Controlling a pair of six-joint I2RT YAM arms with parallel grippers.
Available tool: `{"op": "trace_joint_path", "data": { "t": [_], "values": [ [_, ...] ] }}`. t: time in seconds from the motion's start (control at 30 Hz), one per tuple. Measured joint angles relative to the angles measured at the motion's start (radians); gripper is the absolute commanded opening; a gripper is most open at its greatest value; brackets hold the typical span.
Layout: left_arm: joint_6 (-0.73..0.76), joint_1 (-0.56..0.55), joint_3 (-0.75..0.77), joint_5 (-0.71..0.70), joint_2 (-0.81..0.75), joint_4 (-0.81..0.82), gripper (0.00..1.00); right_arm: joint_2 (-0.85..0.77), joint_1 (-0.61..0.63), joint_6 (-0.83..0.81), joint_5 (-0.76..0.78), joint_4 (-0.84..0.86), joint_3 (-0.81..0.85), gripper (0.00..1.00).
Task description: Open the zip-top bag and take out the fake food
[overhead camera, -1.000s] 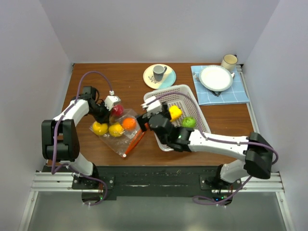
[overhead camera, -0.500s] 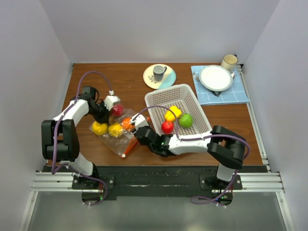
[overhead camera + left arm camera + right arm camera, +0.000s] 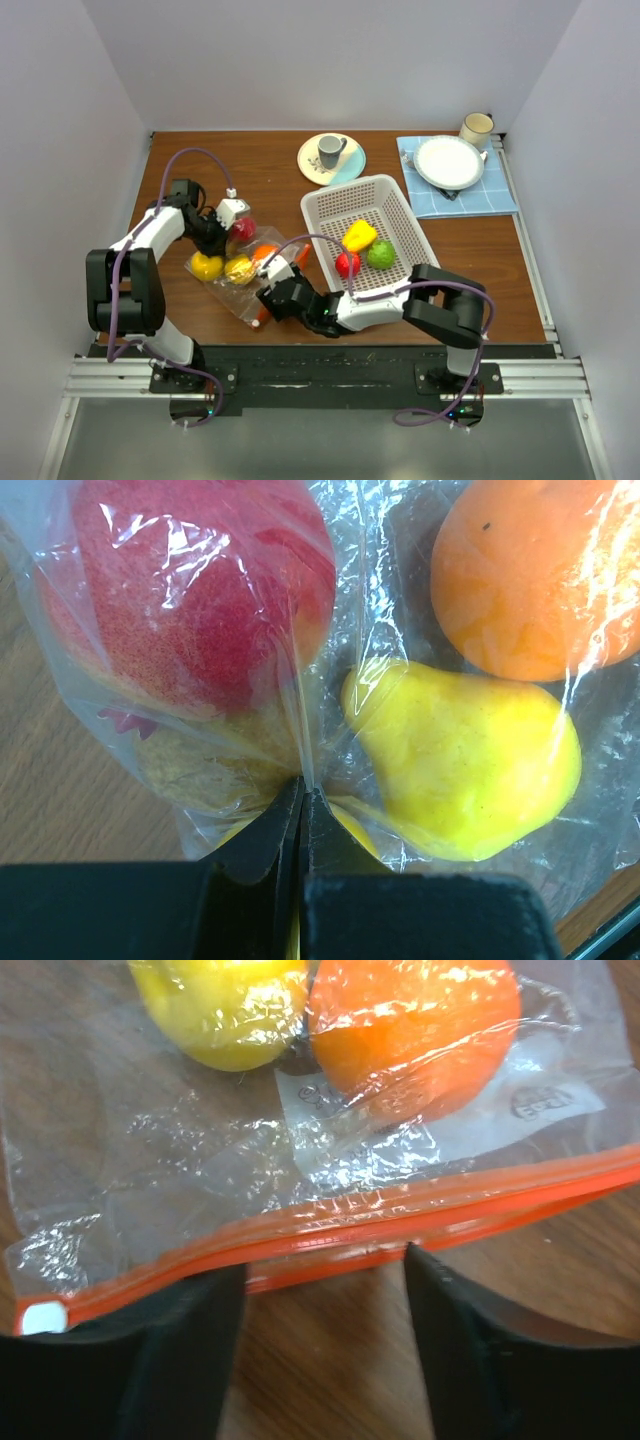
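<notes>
The zip-top bag lies on the table at the left and holds a red fruit, two yellow fruits and an orange one. My left gripper is shut on the bag's plastic between the red fruit and a yellow pear. My right gripper is open and low over the table. In front of both its fingertips runs the orange-red zip strip, which looks open. Beyond the strip lie a yellow fruit and the orange fruit.
The white basket stands right of the bag and holds a yellow pepper, a red fruit and a green fruit. A saucer with a grey cup, and a blue cloth with a white plate and mug, lie at the back.
My right gripper left the basket, where a red fruit now lies, and swung left and down to the bag's zip strip. The left gripper has stayed put.
</notes>
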Motion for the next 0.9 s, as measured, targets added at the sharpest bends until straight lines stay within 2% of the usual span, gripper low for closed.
{"op": "trace_joint_path", "data": {
  "t": [0.07, 0.2, 0.53, 0.9],
  "values": [
    [0.003, 0.000, 0.000, -0.001, 0.000, 0.000, 0.00, 0.037, 0.000, -0.005, 0.007, 0.032, 0.008, 0.94],
    [0.009, 0.000, 0.000, -0.002, 0.000, -0.002, 0.00, 0.116, 0.000, -0.035, 0.038, 0.082, 0.067, 0.99],
    [0.035, 0.001, 0.002, -0.006, 0.000, -0.011, 0.00, 0.149, -0.018, -0.151, 0.109, 0.218, 0.144, 0.99],
    [0.052, 0.002, 0.012, -0.009, 0.006, -0.029, 0.00, 0.208, -0.090, -0.168, 0.109, 0.254, 0.216, 0.98]
  ]
}}
